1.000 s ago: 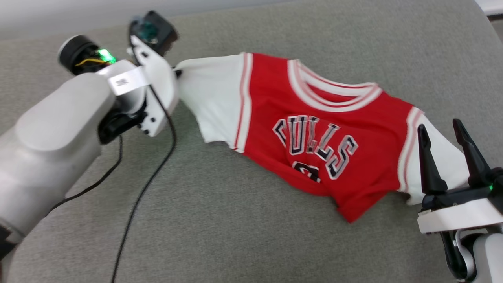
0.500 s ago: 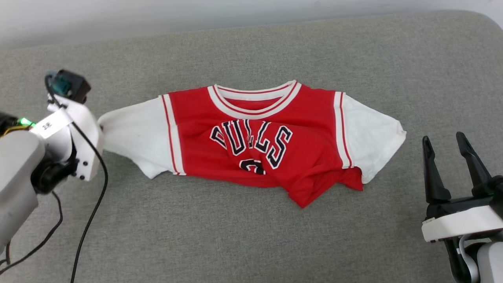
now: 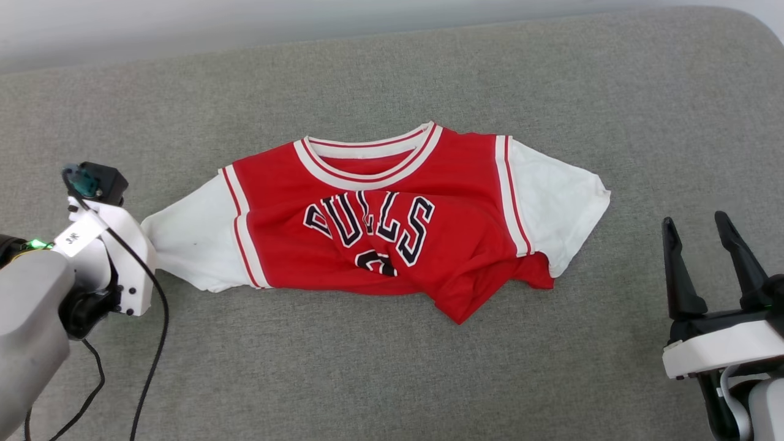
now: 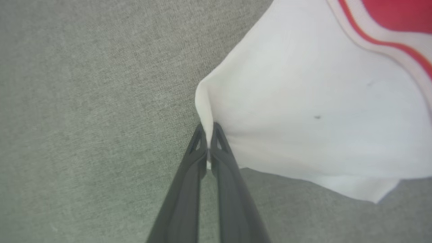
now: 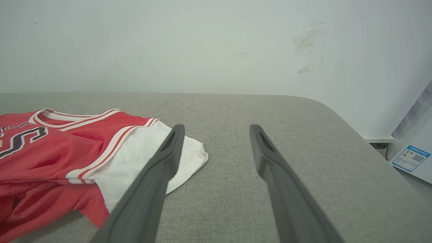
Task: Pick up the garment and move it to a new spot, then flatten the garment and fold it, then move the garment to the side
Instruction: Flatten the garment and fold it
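Standing spread at four o'clock in the head view, the right gripper [image 3: 695,222] is clear of the garment [image 3: 392,251]. At nine o'clock the left gripper [image 4: 206,130] pinches its white sleeve tip; its red body lies rumpled on the grey cushion [image 3: 367,380].

Lighting bright, even, diffuse. Soft shadow lies under the red white-sleeved jersey T-shirt [image 3: 471,245]. Left wrist view slightly blurred.

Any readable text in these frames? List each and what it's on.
"BULLS": chest of the shirt.
Number under the lettering: creased and partly hidden, unreadable.
White tag on the left arm: too small to read.
Blue sticker with a QR code: too small to read.
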